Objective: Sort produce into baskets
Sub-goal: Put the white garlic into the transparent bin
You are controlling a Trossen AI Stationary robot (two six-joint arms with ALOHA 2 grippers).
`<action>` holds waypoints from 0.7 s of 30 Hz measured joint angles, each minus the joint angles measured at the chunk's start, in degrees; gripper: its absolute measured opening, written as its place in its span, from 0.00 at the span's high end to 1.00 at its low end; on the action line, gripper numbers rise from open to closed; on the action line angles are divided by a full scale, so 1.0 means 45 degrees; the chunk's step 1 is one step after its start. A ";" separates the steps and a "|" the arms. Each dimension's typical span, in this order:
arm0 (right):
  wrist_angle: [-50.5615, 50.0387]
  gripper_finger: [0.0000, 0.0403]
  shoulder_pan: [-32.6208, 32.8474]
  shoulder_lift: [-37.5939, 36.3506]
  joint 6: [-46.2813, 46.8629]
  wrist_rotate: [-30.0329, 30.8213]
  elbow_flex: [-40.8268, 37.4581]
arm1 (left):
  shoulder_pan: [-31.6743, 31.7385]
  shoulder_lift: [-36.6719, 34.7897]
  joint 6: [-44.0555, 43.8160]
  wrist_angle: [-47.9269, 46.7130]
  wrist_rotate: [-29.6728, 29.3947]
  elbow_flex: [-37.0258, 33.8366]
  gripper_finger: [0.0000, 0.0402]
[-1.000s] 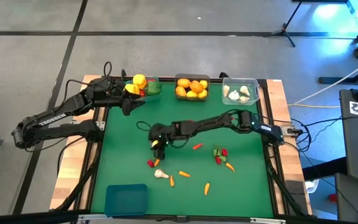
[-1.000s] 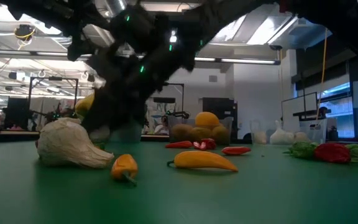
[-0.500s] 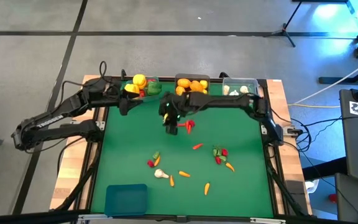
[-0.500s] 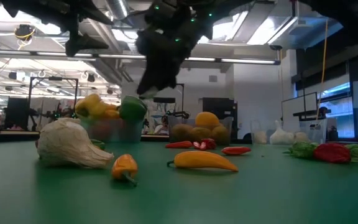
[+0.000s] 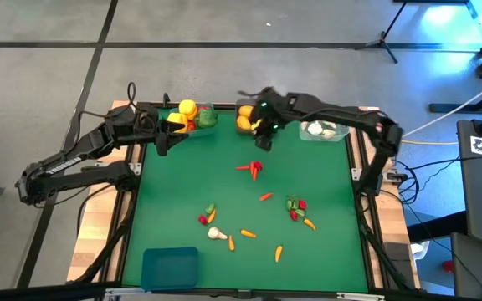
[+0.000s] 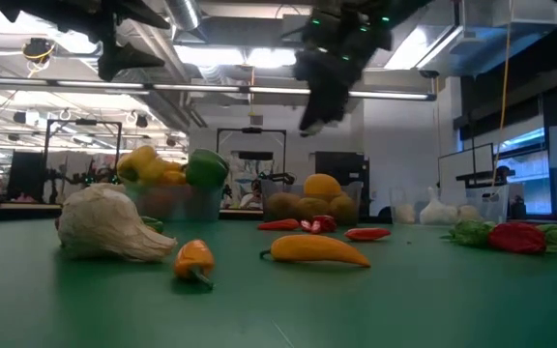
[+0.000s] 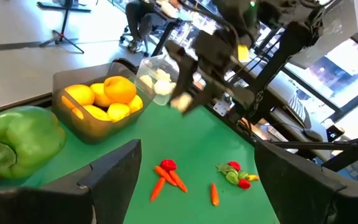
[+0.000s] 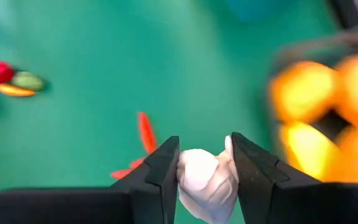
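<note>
- We see the green table mat [image 5: 174,192] with an opaque blue rectangular bin [image 5: 169,267] at its near left corner.
- Along the far edge stand a translucent teal bin of peppers [image 5: 192,117], a dark grey bin of oranges and lemons [image 5: 247,115] and a clear bin of garlic [image 5: 323,128].
- Our right gripper [image 8: 202,163], in the air beside the dark grey bin, pinches a white garlic bulb [image 8: 207,180].
- Our left gripper [image 5: 162,144] hovers, fingers apart and empty, by the teal bin.
- Small red chillies [image 5: 253,169] and orange chillies [image 5: 248,234] lie mid-mat.
</note>
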 joint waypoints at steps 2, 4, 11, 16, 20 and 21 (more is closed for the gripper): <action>0.0320 0.70 -0.0485 -0.0763 0.0001 0.0145 -0.0903 | 0.0000 0.0010 0.0004 -0.0009 -0.0078 0.0000 0.23; 0.0801 0.70 -0.1031 -0.1592 0.0005 0.0159 -0.1777 | 0.0000 0.0010 0.0042 -0.0010 -0.0260 0.0000 0.23; 0.2733 0.70 -0.3063 -0.4039 0.0687 0.1066 -0.4787 | 0.0000 0.0014 0.0049 -0.0008 -0.0602 0.0000 0.23; 0.3787 0.70 -0.4282 -0.4886 0.1356 0.1459 -0.6499 | 0.0000 0.0024 0.0049 -0.0009 -0.0760 0.0000 0.23; 0.4277 0.70 -0.4948 -0.4973 0.1793 0.1517 -0.7382 | 0.0000 0.0024 0.0054 -0.0009 -0.1162 0.0000 0.23; 0.4332 0.70 -0.5068 -0.4973 0.1899 0.1513 -0.7562 | 0.0000 0.0024 0.0058 -0.0009 -0.1248 0.0000 0.23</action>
